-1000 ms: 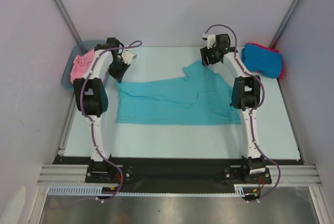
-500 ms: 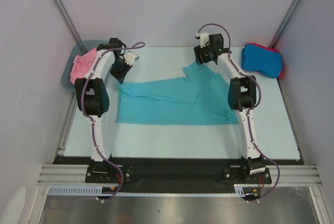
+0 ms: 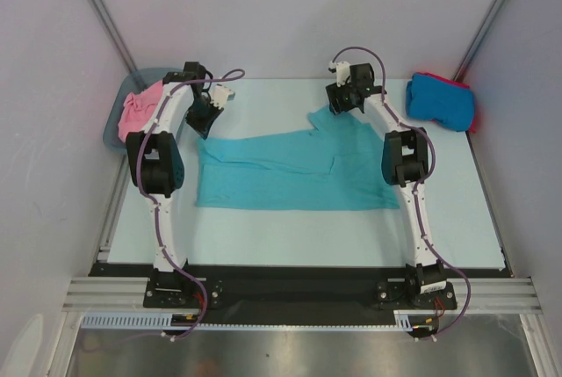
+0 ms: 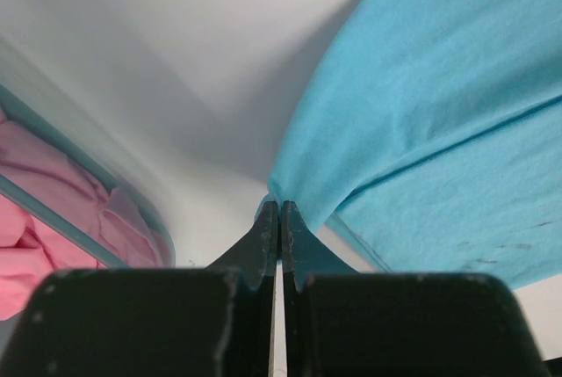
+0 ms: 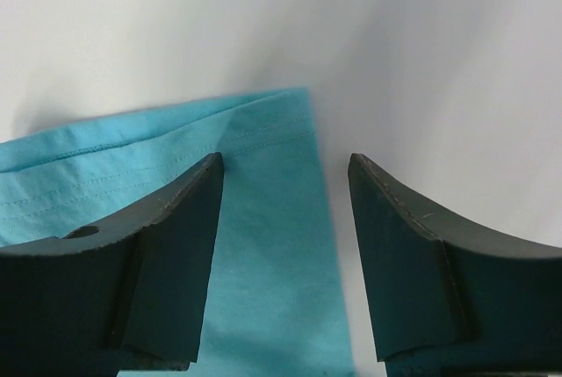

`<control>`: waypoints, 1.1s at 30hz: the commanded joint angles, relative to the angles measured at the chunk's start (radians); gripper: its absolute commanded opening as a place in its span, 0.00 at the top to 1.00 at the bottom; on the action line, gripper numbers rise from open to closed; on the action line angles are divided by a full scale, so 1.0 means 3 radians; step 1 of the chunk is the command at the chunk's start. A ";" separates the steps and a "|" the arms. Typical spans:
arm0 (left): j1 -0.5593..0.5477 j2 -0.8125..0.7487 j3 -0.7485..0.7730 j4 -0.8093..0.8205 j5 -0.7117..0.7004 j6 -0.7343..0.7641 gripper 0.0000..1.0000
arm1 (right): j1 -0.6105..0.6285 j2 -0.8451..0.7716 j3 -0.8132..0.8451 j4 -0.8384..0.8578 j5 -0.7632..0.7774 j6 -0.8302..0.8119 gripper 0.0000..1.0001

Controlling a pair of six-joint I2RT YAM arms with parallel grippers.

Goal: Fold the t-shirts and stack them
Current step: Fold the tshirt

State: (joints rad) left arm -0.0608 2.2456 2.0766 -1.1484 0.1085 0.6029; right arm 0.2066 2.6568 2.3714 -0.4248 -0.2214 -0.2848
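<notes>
A teal t-shirt point(image 3: 281, 175) lies spread across the middle of the table. At its far left corner my left gripper point(image 3: 200, 122) is shut, and in the left wrist view its fingertips point(image 4: 279, 207) pinch the teal cloth point(image 4: 421, 87). My right gripper point(image 3: 336, 106) hangs open over the shirt's far right corner. In the right wrist view that hemmed corner point(image 5: 272, 219) lies between the spread fingers point(image 5: 180, 219), untouched. A pink t-shirt point(image 3: 136, 109) sits in the tub at the left. At the far right, a bright blue t-shirt point(image 3: 439, 100) lies folded on a red one point(image 3: 472, 118).
The grey-blue plastic tub point(image 3: 114, 131) stands off the table's far left corner, and its rim point(image 4: 79, 148) runs close to the left fingers. Grey walls close in the back and both sides. The table's near edge meets a black strip by the arm bases.
My right gripper has moved left and slightly down, coming over the teal shirt's far corner. The left gripper has stayed shut on the cloth, in the same place.
</notes>
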 commanded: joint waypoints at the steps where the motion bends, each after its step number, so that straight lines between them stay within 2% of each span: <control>1: -0.0032 -0.0117 0.0150 -0.0027 0.0083 0.0020 1.00 | -0.0014 0.0000 0.0077 0.0112 0.0012 0.0029 0.37; 8: -0.0048 -0.0122 0.0129 -0.0027 0.0083 0.0041 1.00 | -0.0019 0.0046 0.0082 0.0117 -0.0059 0.0065 0.42; 10: -0.0048 -0.0122 0.0124 -0.0027 0.0088 0.0041 1.00 | -0.0019 0.0056 0.0082 0.0107 -0.0110 0.0080 0.47; 16: -0.0053 -0.0112 0.0129 -0.0032 0.0088 0.0046 1.00 | -0.0009 0.0082 0.0123 0.0081 -0.0116 0.0029 0.75; 17: -0.0053 -0.0122 0.0129 -0.0032 0.0098 0.0061 1.00 | -0.0003 0.0082 0.0128 0.0066 -0.0096 0.0009 0.81; 18: -0.0053 -0.0122 0.0129 -0.0027 0.0103 0.0056 1.00 | -0.0003 0.0072 0.0128 0.0061 -0.0070 -0.0007 0.92; 20: -0.0053 -0.0132 0.0124 -0.0032 0.0098 0.0066 1.00 | -0.0008 0.0036 0.0108 0.0061 -0.0044 -0.0022 0.99; 25: -0.0058 -0.0173 0.0043 -0.0027 0.0155 0.0066 1.00 | -0.0044 -0.0132 0.0011 0.0066 0.0007 -0.0022 1.00; 33: -0.0068 -0.0382 -0.0269 0.0100 0.0206 0.0076 1.00 | -0.0187 -0.0638 -0.0316 0.0036 0.0176 -0.0410 1.00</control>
State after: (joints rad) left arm -0.0715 2.2303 2.0281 -1.1397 0.1371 0.6041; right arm 0.1875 2.6007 2.2929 -0.4191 -0.2100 -0.3447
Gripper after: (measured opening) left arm 0.011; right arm 0.010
